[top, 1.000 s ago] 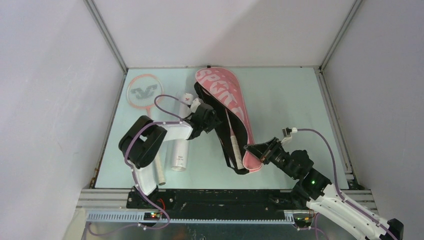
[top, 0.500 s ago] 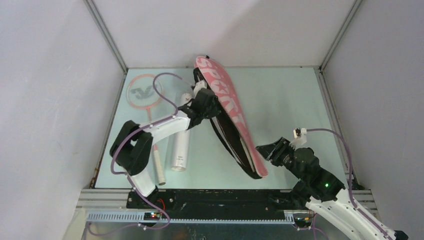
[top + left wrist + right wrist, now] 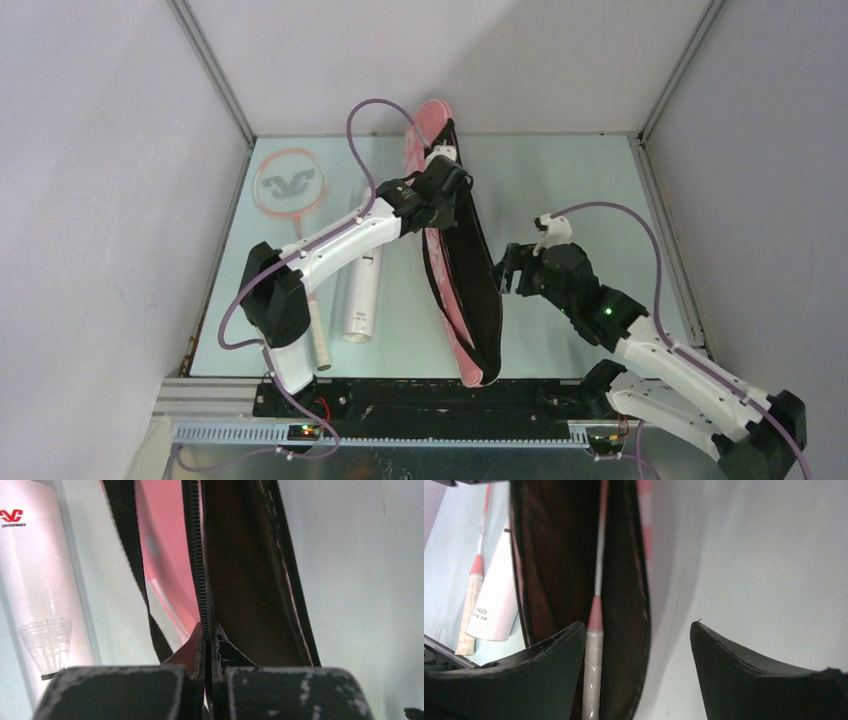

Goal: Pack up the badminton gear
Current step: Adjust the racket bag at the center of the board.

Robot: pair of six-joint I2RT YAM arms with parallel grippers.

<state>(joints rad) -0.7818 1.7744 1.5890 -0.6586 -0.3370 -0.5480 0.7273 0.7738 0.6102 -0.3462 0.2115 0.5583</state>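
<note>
Aloft, left hand (image 3: 446,178) tight on bag (image 3: 482,305); right hand (image 3: 505,271) agape.

1. A robotics lab test cell is shown, not a home or a shop.
2. A pale green table (image 3: 580,180) is enclosed by plain white panels: one behind it (image 3: 450,60), one to its left (image 3: 100,200) and one to its right (image 3: 770,180).
3. The panels are joined at the table's far corners by bare aluminium profiles (image 3: 212,70).
4. A slotted metal rail (image 3: 440,432) and a black base plate (image 3: 450,398) are fixed along the table's near edge.
5. A white-and-black robot arm (image 3: 330,255) is mounted at the table's near-left, a second arm (image 3: 650,350) at its near-right.
6. Loose purple cables (image 3: 375,101) are looped above the table, and a green indicator light (image 3: 605,312) is lit on the second arm.
</note>
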